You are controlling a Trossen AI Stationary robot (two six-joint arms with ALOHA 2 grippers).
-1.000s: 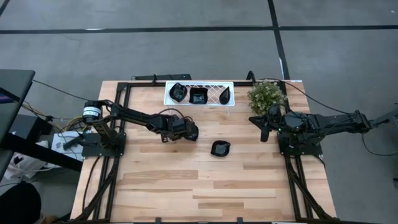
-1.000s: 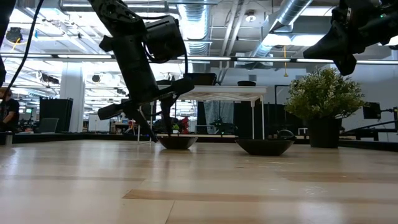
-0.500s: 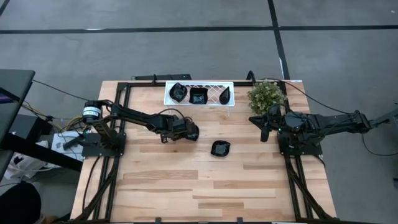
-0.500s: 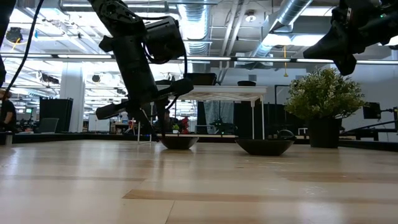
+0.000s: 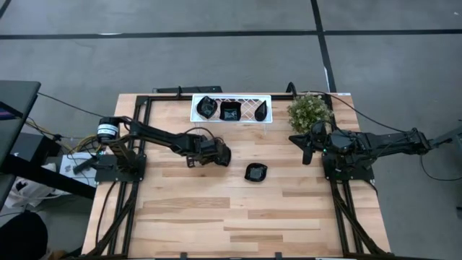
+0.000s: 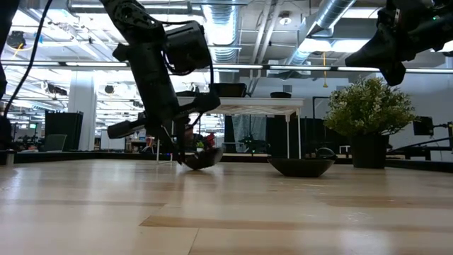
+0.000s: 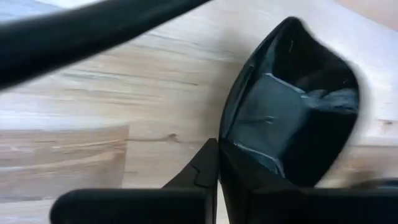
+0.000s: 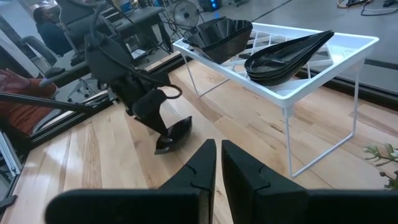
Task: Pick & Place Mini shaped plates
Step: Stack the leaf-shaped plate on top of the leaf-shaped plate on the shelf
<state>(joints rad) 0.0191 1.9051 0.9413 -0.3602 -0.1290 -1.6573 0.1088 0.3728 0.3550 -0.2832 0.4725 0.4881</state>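
While the right arm waits at the table's right edge beside the green plant point(image 5: 310, 112), the left arm stretches from its base at the left edge toward the table's middle, elbow bent, wrist angled down. Left gripper point(image 5: 221, 154) sits low over the wood, fingers pinched together on the rim of a squarish black plate point(image 6: 200, 159). Low view shows that plate tipped up on one side, its bottom edge touching or just off the tabletop; cannot tell which. Left wrist view has the plate point(image 7: 292, 106) right at the fingertips, glossy inside facing the camera, rim clamped between the two dark fingers point(image 7: 205, 168).

A second black plate point(image 5: 255, 172) lies flat on the table point(image 5: 216, 217), near the gripped one, between the two arms. Three more plates sit in the white lattice tray point(image 5: 249, 97) at the table's far edge: two squarish ones point(image 5: 207, 107) and a teardrop one point(image 5: 263, 110).

Right gripper point(image 5: 306, 149) hangs raised above the table, pointed toward the tray, fingers nearly together with a thin gap, holding nothing.
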